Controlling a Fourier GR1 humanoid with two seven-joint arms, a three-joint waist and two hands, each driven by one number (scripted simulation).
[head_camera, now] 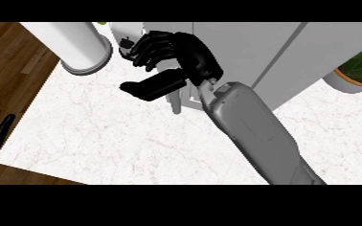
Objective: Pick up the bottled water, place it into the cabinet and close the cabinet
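Observation:
A pale rounded object (126,32) that may be the bottled water shows at the top, just left of the grey cabinet (247,52); little of it is visible. My right hand (185,57) is raised against the cabinet's left edge, right beside that object. Its fingers (150,51) are loosely bent toward the object, and the thumb (152,86) sticks out wide below, with nothing between them. A slim grey handle (175,103) hangs under the thumb. A black sliver of my left hand (5,127) shows at the left edge.
A wide white cylinder (74,43) stands at the back left of the marble counter (106,134). A potted plant (350,74) sits at the right edge. Wooden floor lies beyond the counter's left side.

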